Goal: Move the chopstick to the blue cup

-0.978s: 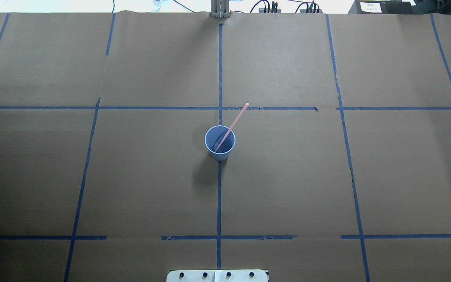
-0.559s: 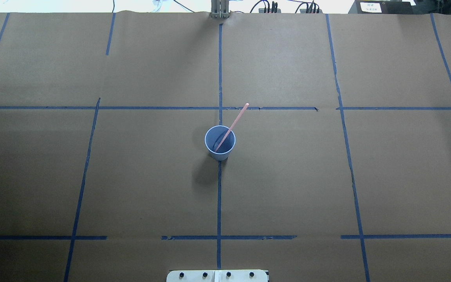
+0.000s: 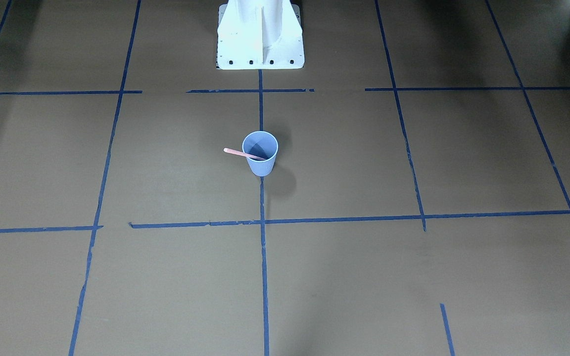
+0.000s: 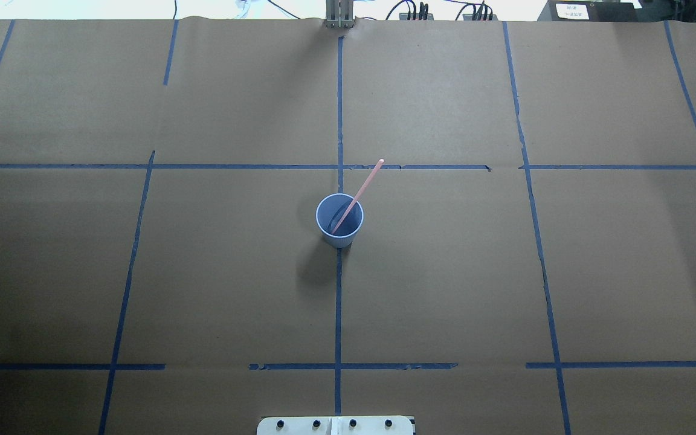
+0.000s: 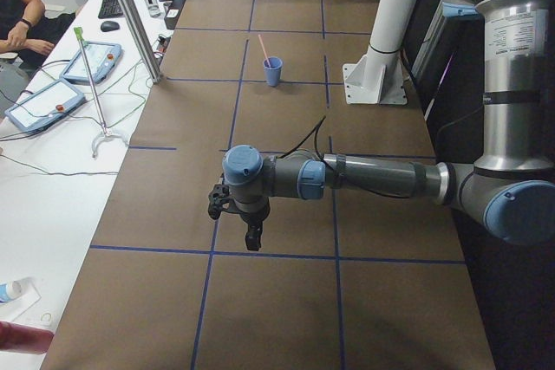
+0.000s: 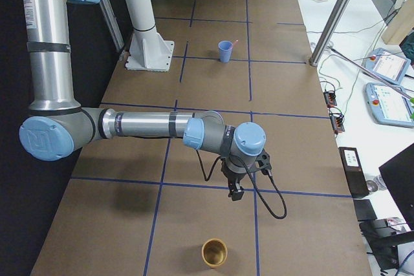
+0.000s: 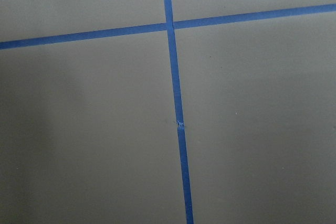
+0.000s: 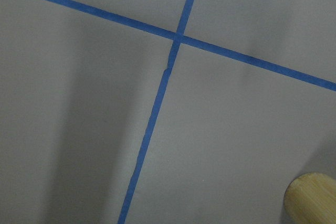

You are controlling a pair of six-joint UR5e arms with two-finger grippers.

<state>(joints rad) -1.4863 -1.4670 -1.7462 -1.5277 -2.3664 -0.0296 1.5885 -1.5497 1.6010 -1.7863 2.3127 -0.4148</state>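
Note:
The blue cup [image 4: 348, 228] stands upright at the middle of the brown table, on the centre tape line. It also shows in the front view [image 3: 261, 167], the left view [image 5: 273, 73] and the right view [image 6: 224, 52]. One pale pink chopstick [image 4: 365, 186] stands in it, leaning on the rim and sticking out toward the far right [image 3: 235, 152]. My left gripper [image 5: 238, 224] hangs over the table's left end, far from the cup. My right gripper [image 6: 236, 189] hangs over the right end. Both are open. The left wrist view shows only paper and tape.
A bamboo-coloured cup [image 6: 214, 253] stands on the table near my right gripper and shows at the corner of the right wrist view [image 8: 312, 198]. The white robot base [image 3: 260, 34] is at the near edge. A metal pole [image 5: 130, 15] rises at the far edge.

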